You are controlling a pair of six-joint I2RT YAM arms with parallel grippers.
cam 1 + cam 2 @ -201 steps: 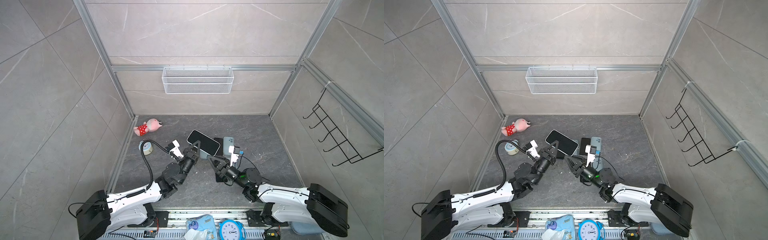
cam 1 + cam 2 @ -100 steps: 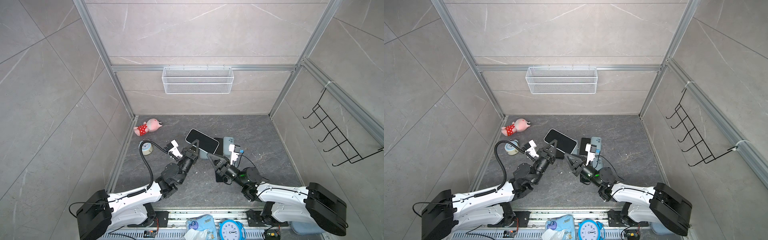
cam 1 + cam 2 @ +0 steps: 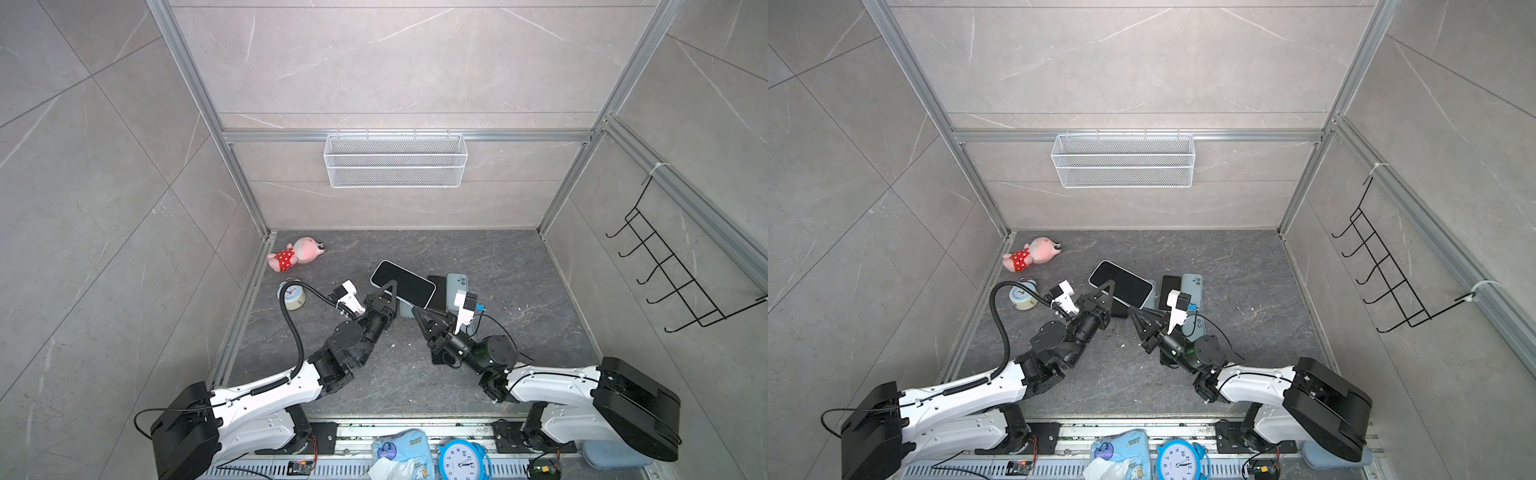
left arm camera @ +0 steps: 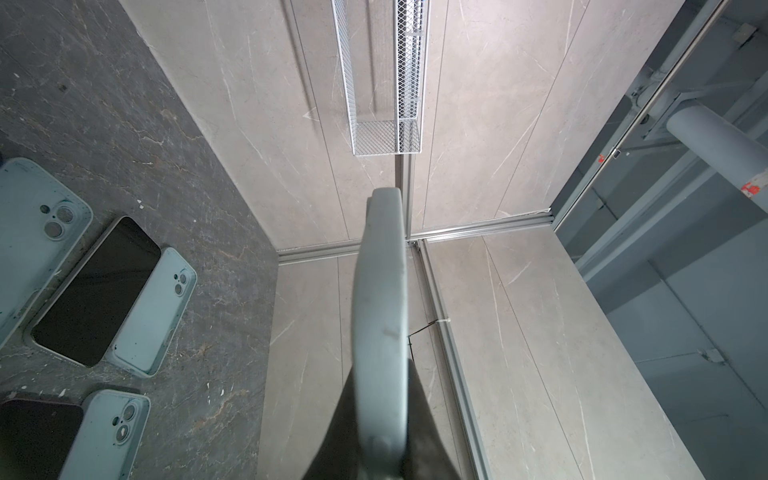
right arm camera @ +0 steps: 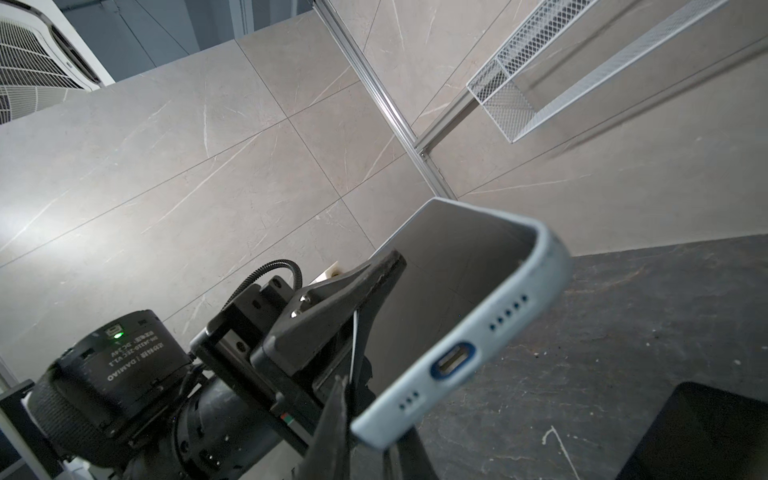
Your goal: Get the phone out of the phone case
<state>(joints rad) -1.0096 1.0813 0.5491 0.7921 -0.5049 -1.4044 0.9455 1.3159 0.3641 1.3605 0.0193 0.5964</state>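
Left gripper (image 3: 390, 289) clamps cased phone (image 3: 409, 280) edge; right gripper (image 3: 415, 309) pinches corner.

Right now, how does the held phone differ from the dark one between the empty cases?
The cased phone is lifted and tilted in the left gripper; the bare phone lies flat, ungripped. The cased phone wears a pale blue case; the bare phone shows none. Both screens are dark.

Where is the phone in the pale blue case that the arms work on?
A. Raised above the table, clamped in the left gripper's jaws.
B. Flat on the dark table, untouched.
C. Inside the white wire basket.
A: in the right wrist view the left gripper grips the long edge of the cased phone, which hangs clear of the table.
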